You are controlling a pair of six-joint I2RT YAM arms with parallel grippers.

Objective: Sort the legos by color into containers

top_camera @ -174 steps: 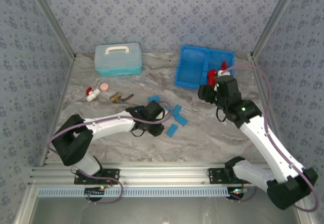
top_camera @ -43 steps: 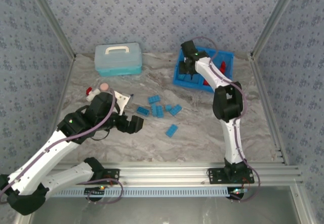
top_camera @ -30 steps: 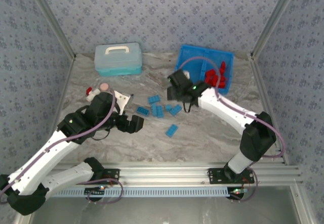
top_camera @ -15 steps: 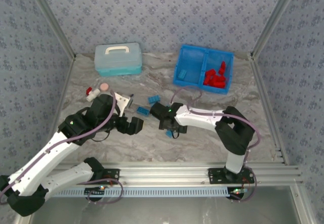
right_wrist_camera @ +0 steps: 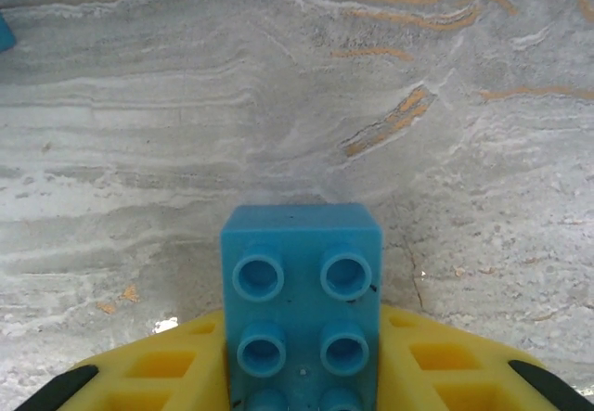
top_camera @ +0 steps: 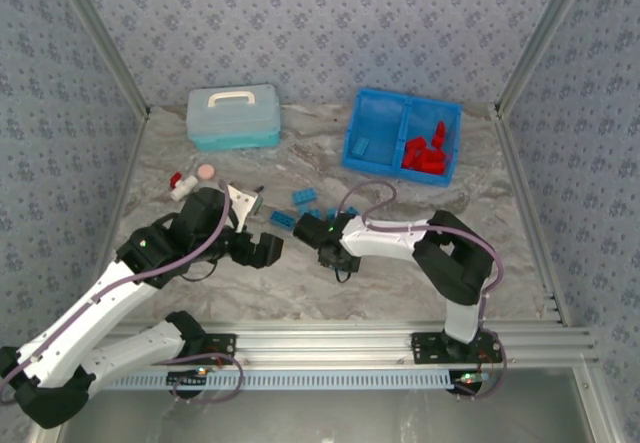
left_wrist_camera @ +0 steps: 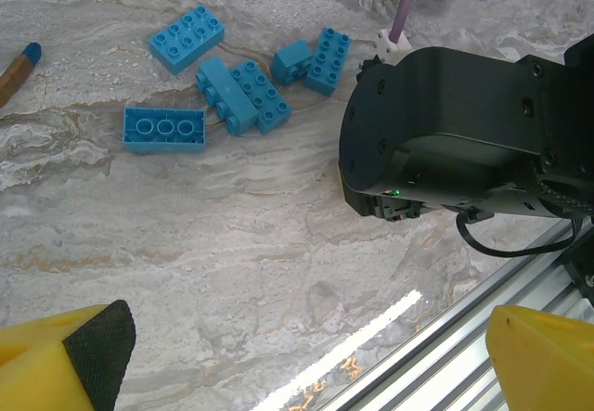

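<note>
Legos [left_wrist_camera: 243, 96], light blue, loose: several bricks lie in a close scatter on the marble desk [top_camera: 400, 288], between the two arms. In the left wrist view most are stud side up and one [left_wrist_camera: 165, 128] shows round sockets. Two pairs touch each other.

Lego, held: one light blue brick [right_wrist_camera: 302, 300] sits between the yellow fingers [right_wrist_camera: 148, 378] of the right pincer [top_camera: 332, 255], studs toward the wrist camera. The pincer is clamped on it just above the bare desk, near the loose scatter and well apart from the tray.

Tray [top_camera: 354, 131], bright blue, two compartments side by side, at the far right of the desk. The left compartment holds one light blue lego [top_camera: 362, 147]. The right compartment holds a heap of red legos [top_camera: 424, 153].

Left pincer [top_camera: 262, 246]: fingers wide apart, nothing between them, hanging over the desk just left of the scatter. Its camera looks across at the black wrist [left_wrist_camera: 455, 142] of the right arm.

Other items: a pale turquoise case [top_camera: 232, 115] with a white handle at the far left, and a red-and-white capped piece [top_camera: 180, 183] beside a pink disc [top_camera: 205, 172] near the left wall.
</note>
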